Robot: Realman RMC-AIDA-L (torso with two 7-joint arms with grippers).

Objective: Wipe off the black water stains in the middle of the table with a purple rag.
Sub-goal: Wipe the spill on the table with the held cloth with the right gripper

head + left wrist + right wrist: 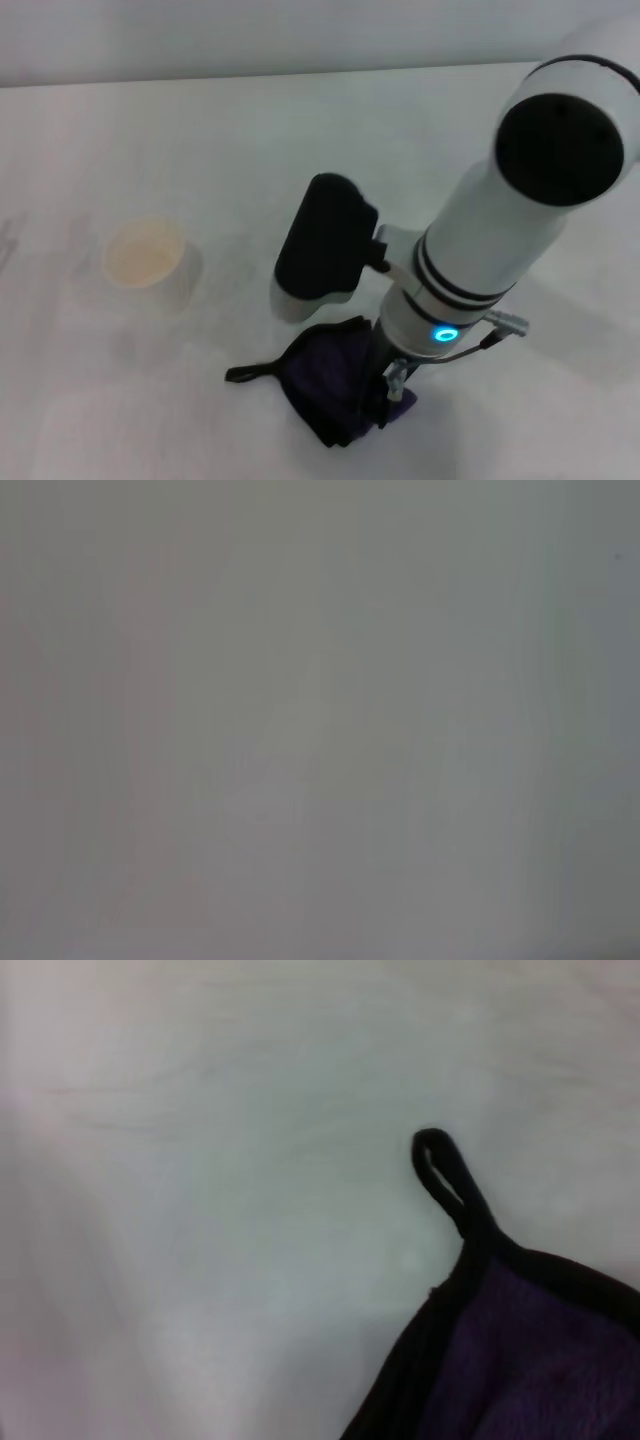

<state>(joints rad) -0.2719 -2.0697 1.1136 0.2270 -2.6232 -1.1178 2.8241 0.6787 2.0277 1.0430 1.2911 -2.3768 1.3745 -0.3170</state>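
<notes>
Rag: the purple rag [335,385] lay bunched on the table [300,140], near its front edge.
Rag axis: loop tail [447,1175] trailed toward the robot's left.
Right arm: reached down steeply from upper right; right gripper [385,390] sat on the rag.
Claw: hidden by the wrist; cannot tell.
Bystander: paper cup [147,258] upright, well left.

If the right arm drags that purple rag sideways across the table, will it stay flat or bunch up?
Probably bunches: the purple rag already lies crumpled in folds under the right gripper. It looks soft and floppy, and its thin loop would likely trail behind. The matte table may add drag.
</notes>
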